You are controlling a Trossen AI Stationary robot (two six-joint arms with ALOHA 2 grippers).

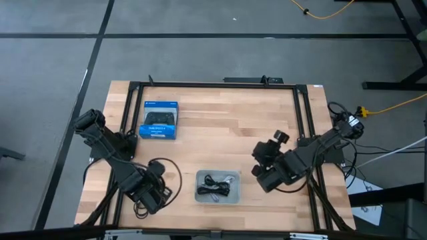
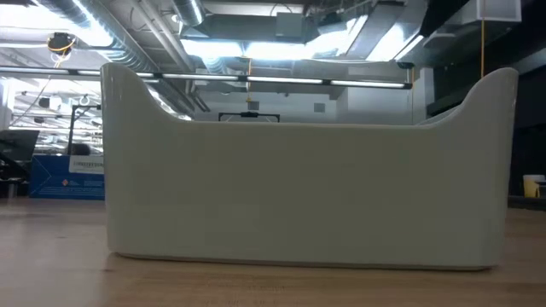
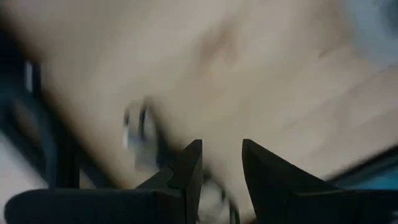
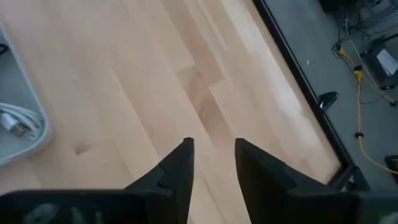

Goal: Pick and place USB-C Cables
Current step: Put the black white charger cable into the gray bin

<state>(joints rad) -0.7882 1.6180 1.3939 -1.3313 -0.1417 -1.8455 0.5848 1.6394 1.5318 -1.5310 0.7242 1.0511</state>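
Observation:
The grey tray [image 1: 217, 197] sits near the table's near edge, and its pale wall [image 2: 307, 196] fills the low view. Inside it lie black coiled USB-C cables [image 1: 214, 182] and a pale silvery-white one [image 1: 228, 180]; the white cable [image 4: 15, 121] also shows in the tray's corner in the right wrist view. My left gripper [image 1: 155, 193] [image 3: 222, 168] is left of the tray, open over a loose black cable, in a blurred view. My right gripper [image 1: 261, 175] [image 4: 212, 155] is right of the tray, open and empty above the table.
A blue game-controller box [image 1: 161, 121] lies flat toward the far left of the table. A black frame rail [image 1: 298, 127] runs along the table's right side, and another runs along the far edge. Bare wood [image 1: 227, 133] stretches between the box and the tray.

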